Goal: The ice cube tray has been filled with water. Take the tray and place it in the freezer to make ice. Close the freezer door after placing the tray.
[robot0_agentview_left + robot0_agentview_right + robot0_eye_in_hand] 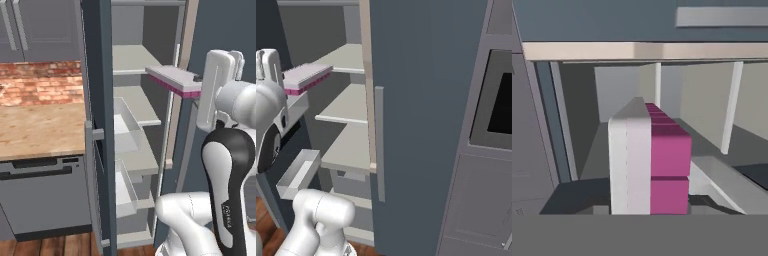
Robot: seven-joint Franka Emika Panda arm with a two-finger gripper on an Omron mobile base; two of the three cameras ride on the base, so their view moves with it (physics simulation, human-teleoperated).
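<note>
Left base view: shelves [131, 62] behind ice cube tray [172, 81]

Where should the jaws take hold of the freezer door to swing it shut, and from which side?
Probably by the grey vertical handle on the outer face of the freezer door, or by pushing that face. The door stands wide open, edge-on to the robot, so come from its counter side. The ice cube tray is at the gripper, in front of the shelves.

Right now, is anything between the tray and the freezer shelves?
No. In the left base view the tray hangs in open air just outside the shelves, nothing between.
</note>
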